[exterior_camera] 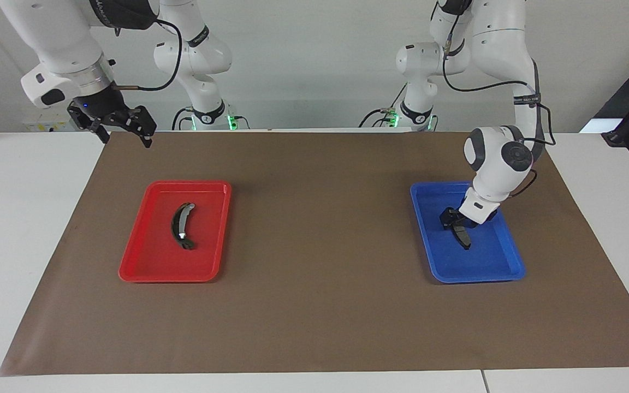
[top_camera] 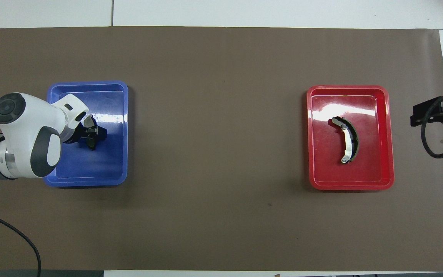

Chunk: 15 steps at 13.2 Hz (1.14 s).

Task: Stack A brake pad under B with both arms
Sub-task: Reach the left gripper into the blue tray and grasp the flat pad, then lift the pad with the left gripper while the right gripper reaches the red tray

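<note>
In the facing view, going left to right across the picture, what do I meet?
right gripper raised over the mat's corner → red tray holding B → blue tray with the left gripper down at the A brake pad.
</note>
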Each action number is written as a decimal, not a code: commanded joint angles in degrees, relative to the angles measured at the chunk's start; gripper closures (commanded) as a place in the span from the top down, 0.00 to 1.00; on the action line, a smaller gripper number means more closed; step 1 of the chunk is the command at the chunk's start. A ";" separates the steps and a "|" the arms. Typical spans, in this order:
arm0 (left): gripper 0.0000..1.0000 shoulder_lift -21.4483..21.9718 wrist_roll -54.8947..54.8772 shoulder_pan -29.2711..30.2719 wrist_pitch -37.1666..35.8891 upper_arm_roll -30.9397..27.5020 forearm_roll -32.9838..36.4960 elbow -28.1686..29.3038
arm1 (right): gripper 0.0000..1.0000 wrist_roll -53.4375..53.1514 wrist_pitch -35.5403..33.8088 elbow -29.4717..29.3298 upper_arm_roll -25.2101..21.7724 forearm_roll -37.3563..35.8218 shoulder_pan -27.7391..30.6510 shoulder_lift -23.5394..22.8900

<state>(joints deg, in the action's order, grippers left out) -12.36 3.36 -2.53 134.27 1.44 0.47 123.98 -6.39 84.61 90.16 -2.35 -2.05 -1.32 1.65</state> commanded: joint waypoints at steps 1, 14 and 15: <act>0.24 0.32 0.77 -1.07 -0.41 -0.30 -0.29 0.12 | 0.99 1.12 0.64 0.36 0.07 -0.15 0.44 0.46; 0.01 1.55 8.63 -16.25 -12.92 -0.12 -0.38 -14.66 | 0.99 1.21 0.73 0.45 -0.11 -0.15 0.53 0.54; 0.01 1.47 13.82 -19.07 -12.20 -0.04 -0.38 -14.12 | 0.99 1.30 0.90 1.32 -0.02 -0.15 0.45 0.72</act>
<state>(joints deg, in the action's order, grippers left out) -10.62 10.44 -16.41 119.99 2.09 0.20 108.86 -6.39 84.61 90.19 -2.46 -2.05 -1.29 1.66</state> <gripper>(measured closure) 0.612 0.004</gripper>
